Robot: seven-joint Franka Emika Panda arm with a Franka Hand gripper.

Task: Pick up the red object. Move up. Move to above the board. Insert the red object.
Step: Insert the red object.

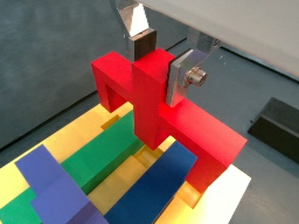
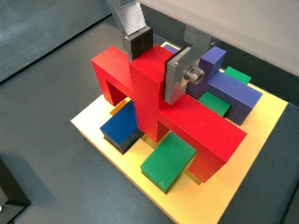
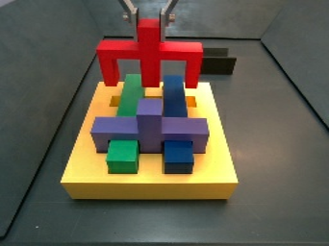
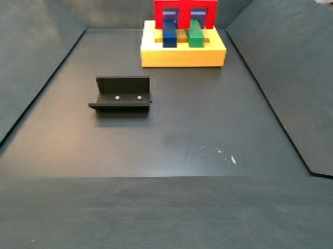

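Observation:
The red object (image 3: 149, 53) is held upright above one end of the yellow board (image 3: 148, 183). Its central post points down above the gap between the green bar (image 1: 100, 153) and the blue bar (image 1: 152, 188), and its outer legs hang above either side of them. It is not seated. My gripper (image 1: 162, 66) is directly above the board, with both silver fingers against the top of the post, shut on it. This shows in both wrist views; the gripper (image 2: 156, 63) and red object (image 2: 152, 96) are the same there. A purple block (image 3: 148, 125) crosses the board's middle.
The dark fixture (image 4: 123, 94) stands on the grey floor well away from the board (image 4: 182, 56). It also shows behind the board in a side view (image 3: 221, 63). Small green (image 3: 122, 154) and blue (image 3: 178, 154) blocks sit on the board. Dark walls enclose the floor.

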